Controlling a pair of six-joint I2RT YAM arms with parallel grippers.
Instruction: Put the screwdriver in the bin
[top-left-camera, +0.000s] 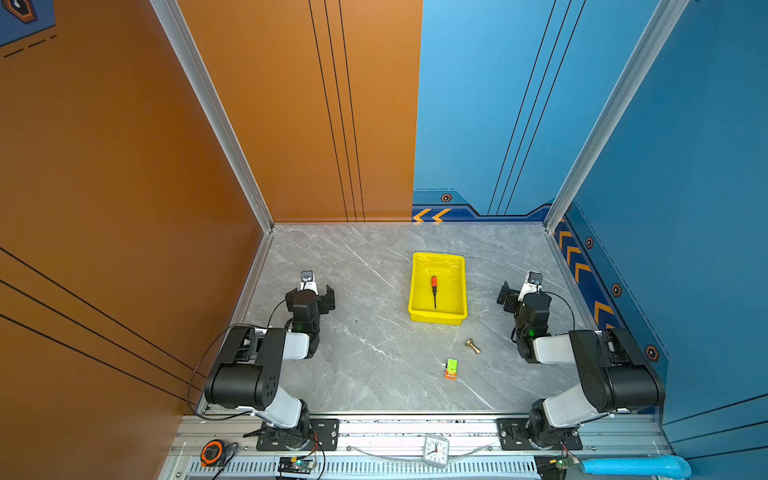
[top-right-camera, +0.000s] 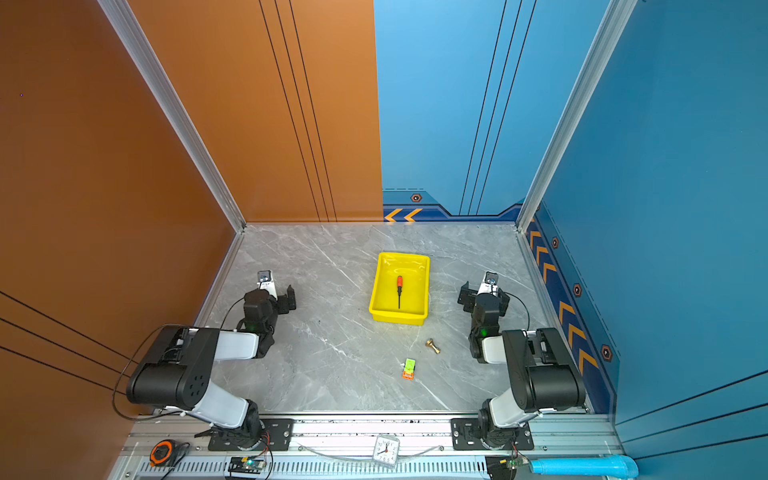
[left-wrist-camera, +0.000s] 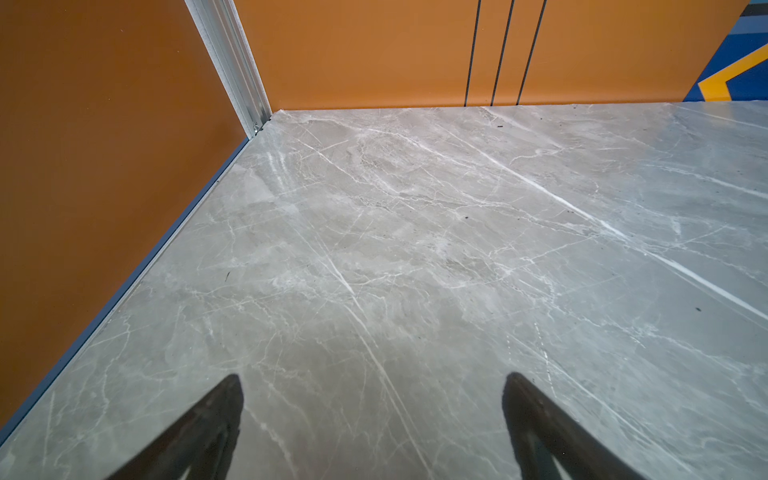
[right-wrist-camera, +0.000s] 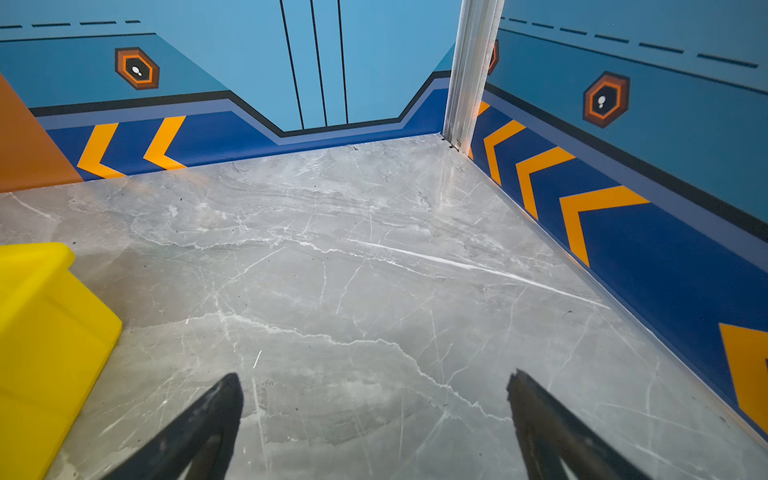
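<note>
The screwdriver (top-left-camera: 434, 291) lies flat inside the bin (top-left-camera: 437, 319). My left fingers (left-wrist-camera: 208, 424) and right fingers (right-wrist-camera: 199, 432) stand spread wide, gripping nothing, each above the counter (left-wrist-camera: 415, 249).

Both arms folded, elbows up, each on its own side. left gripper (left-wrist-camera: 372, 384) and right gripper (right-wrist-camera: 374, 380): jaws spread wide, empty.

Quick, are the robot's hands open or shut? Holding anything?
Left gripper: open, holding nothing.
Right gripper: open, holding nothing.
</note>
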